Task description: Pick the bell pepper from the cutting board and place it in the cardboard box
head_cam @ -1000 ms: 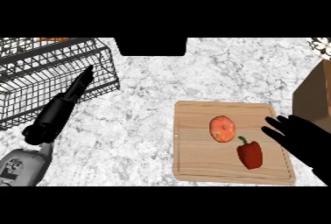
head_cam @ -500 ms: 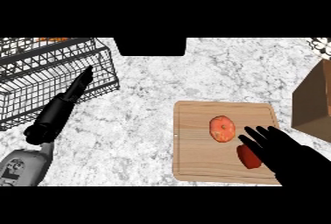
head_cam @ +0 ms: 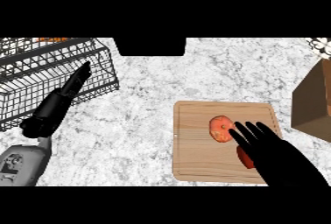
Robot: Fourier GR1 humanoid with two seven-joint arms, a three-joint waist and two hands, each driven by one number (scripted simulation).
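text: none readable | labels: none | cardboard box (head_cam: 315, 103): seemingly unmarked, partly cut off

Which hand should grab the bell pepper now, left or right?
The right hand. It is already over the cutting board, covering most of the bell pepper, and the cardboard box is on its side. The left hand rests far off beside the wire basket.

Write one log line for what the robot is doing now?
right robot hand: open over bell pepper | pepper: on cutting board | left robot hand: resting
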